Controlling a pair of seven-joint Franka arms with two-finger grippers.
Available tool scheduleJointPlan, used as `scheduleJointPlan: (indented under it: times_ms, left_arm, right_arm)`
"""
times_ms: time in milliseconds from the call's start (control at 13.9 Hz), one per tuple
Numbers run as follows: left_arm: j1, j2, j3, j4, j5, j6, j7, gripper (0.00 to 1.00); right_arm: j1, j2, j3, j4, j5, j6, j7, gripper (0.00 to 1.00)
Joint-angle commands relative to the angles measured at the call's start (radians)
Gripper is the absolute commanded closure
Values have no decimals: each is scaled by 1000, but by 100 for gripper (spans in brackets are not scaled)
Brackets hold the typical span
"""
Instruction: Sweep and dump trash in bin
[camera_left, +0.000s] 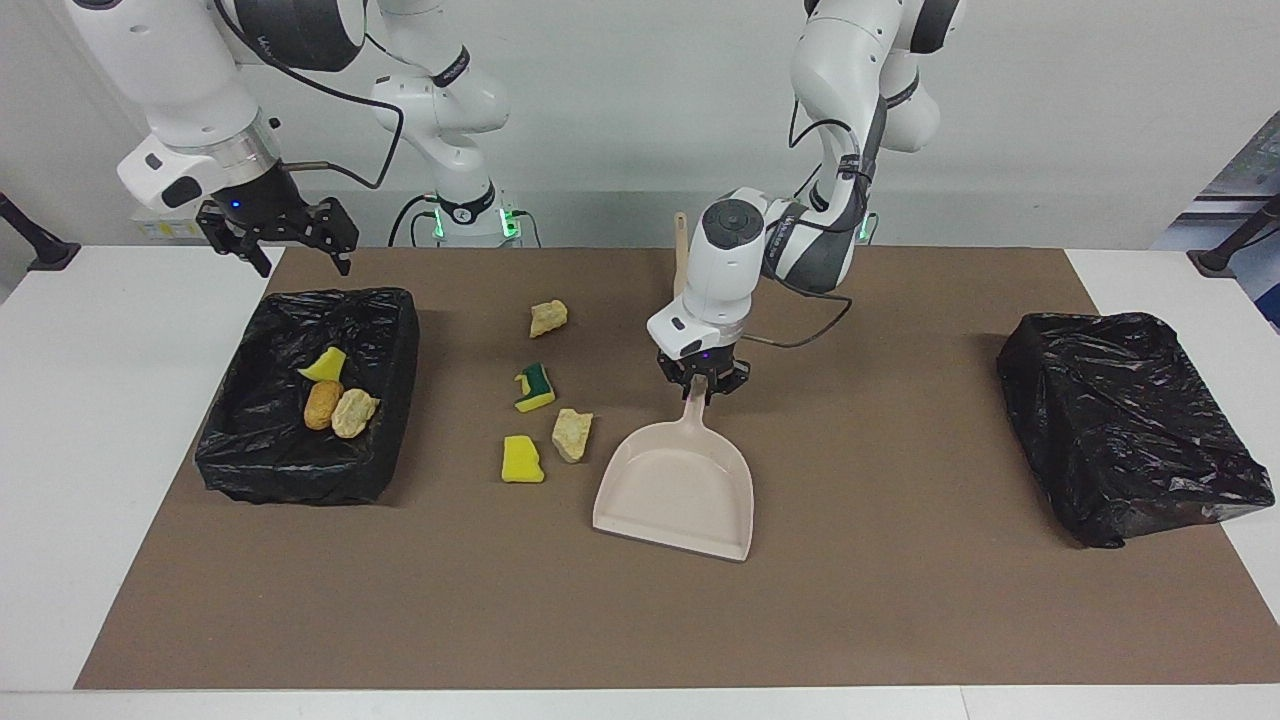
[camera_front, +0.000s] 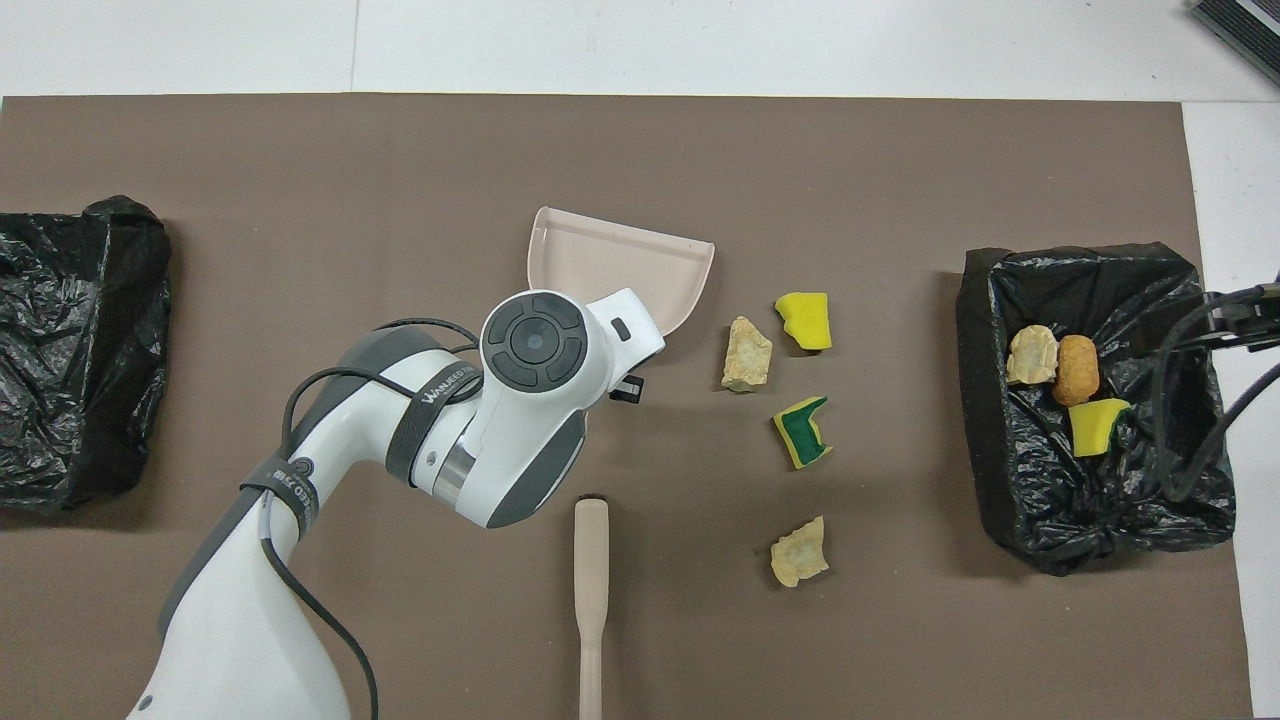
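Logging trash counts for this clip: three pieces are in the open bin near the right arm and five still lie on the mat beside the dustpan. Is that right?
Not quite. Four pieces, not five, lie on the mat beside the dustpan: a beige lump, a green-backed sponge bit, another beige lump and a yellow sponge bit. The facing view shows it. The open bin does hold three.
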Motion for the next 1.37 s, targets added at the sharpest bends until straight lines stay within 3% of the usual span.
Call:
scheduleJointPlan:
  times_ms: [0, 360, 577, 865, 1298]
  left_arm:
    - [54, -41, 2, 13, 15, -54, 189, 83]
    - [149, -107, 2, 12, 15, -116, 512, 82]
    - [223, -149, 2, 10, 16, -189, 800, 83]
    - [276, -147, 2, 16, 80, -220, 1137, 85]
    - [365, -143, 2, 13, 88, -215, 1431, 100]
  right_arm:
    - [-4, -20, 4, -17, 17, 5, -6, 0]
    - [-4, -20, 4, -19, 17, 5, -6, 0]
    - [-4, -18, 4, -17, 17, 5, -6, 0]
    - [-4, -20, 4, -17, 17, 5, -6, 0]
    - [-4, -20, 4, -19, 17, 5, -6, 0]
